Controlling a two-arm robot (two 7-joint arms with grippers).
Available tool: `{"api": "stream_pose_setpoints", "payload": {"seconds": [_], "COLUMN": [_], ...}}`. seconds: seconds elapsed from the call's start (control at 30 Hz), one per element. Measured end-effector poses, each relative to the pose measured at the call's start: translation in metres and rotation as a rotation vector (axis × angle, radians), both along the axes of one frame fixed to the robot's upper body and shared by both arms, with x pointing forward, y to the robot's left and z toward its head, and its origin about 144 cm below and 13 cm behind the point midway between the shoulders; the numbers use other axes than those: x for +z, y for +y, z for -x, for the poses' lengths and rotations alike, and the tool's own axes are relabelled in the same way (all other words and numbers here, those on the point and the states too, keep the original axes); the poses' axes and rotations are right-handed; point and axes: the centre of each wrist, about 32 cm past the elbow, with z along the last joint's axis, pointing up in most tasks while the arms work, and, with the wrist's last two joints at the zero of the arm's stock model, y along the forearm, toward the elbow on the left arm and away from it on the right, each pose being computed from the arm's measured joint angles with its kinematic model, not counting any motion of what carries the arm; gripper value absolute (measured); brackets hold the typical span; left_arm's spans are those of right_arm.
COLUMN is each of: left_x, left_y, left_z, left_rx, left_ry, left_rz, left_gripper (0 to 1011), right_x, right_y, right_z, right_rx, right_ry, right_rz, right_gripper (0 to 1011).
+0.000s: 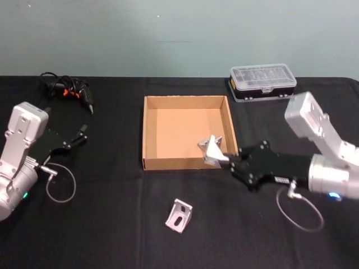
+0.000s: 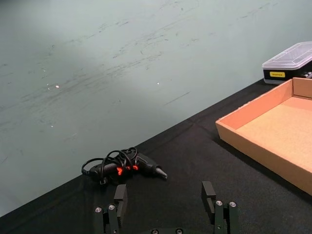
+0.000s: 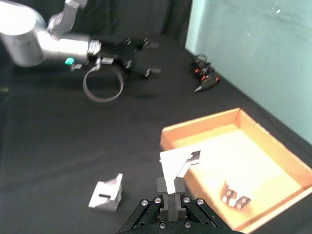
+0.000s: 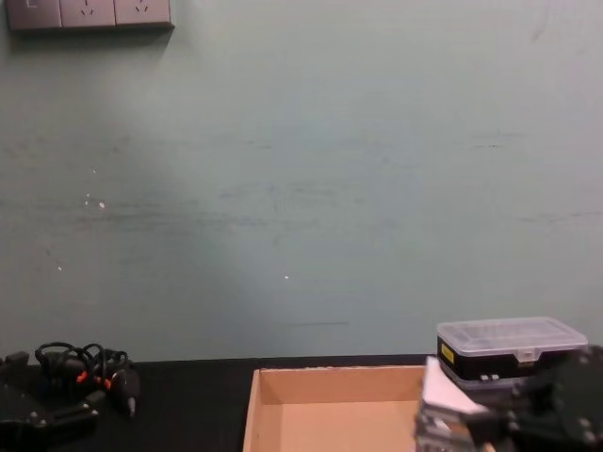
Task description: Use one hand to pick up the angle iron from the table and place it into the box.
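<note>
My right gripper [image 1: 225,159] is shut on a silver angle iron [image 1: 212,150] and holds it just above the front right corner of the tan box [image 1: 147,134]. In the right wrist view the held angle iron [image 3: 176,164] stands up between the fingers, over the box's near wall [image 3: 195,127]. Another angle iron [image 3: 236,197] lies inside the box. One more angle iron [image 1: 179,216] lies on the black table [image 1: 101,224] in front of the box. My left gripper [image 1: 77,138] rests open at the table's left side, holding nothing.
A black case with a clear lid [image 1: 262,82] stands behind the box at the back right. A hot glue gun with a coiled cable [image 1: 68,90] lies at the back left. A cable loop [image 1: 298,212] hangs under my right wrist.
</note>
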Motion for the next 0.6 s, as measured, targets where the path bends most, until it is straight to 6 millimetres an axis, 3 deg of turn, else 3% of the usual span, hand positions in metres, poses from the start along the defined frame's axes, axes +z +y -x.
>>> {"api": "stream_pose_setpoints", "payload": {"seconds": [0.6], "left_x": [0.0], "left_y": [0.0], "left_z": [0.0], "left_rx": [0.0], "left_ry": [0.0], "left_rz": [0.0], "left_gripper": [1000], "right_x": [-0.005], "right_y": [0.04], "right_z": [-0.059], "right_rx": [-0.13], "right_ry": [0.039], "right_rz": [-0.117], "right_gripper": [86]}}
